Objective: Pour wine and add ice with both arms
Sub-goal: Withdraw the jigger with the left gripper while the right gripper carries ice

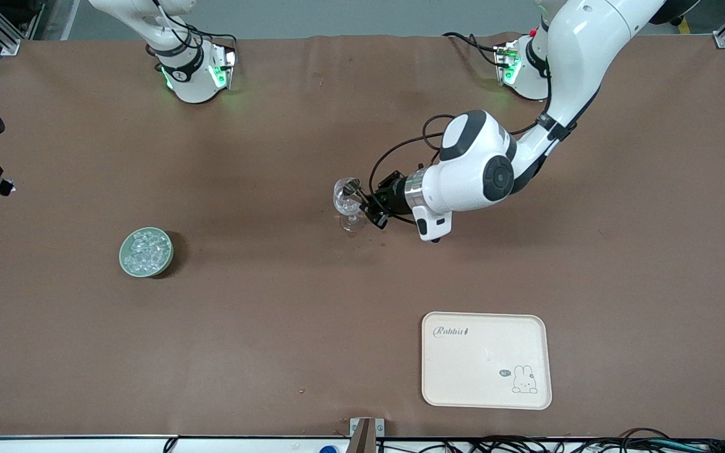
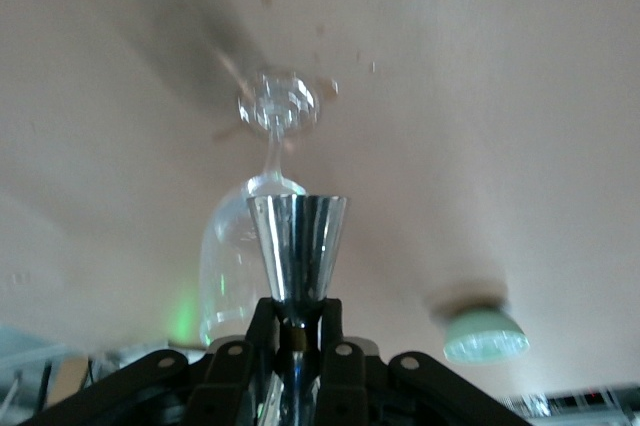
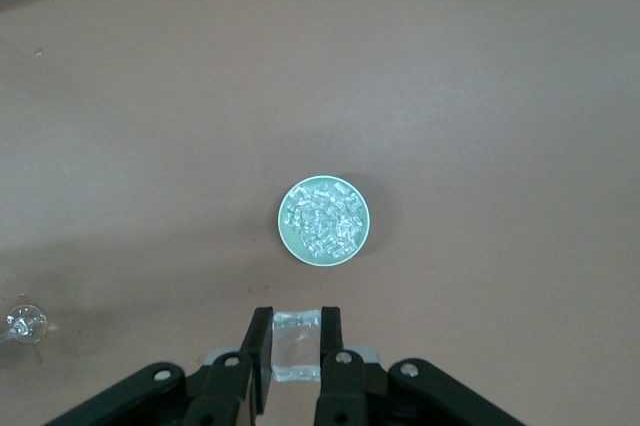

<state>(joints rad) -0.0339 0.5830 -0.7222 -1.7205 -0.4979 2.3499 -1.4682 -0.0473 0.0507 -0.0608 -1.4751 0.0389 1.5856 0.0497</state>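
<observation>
We see the left gripper clamping a metal jigger beside the wine glass; the right gripper pinches an ice cube above the ice bowl.

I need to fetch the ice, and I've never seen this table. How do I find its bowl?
Start at the brown table and go toward the right arm's end. There the bowl stands alone, nearer the front camera than the wine glass. It is small, round, pale green, and heaped with clear ice.
</observation>
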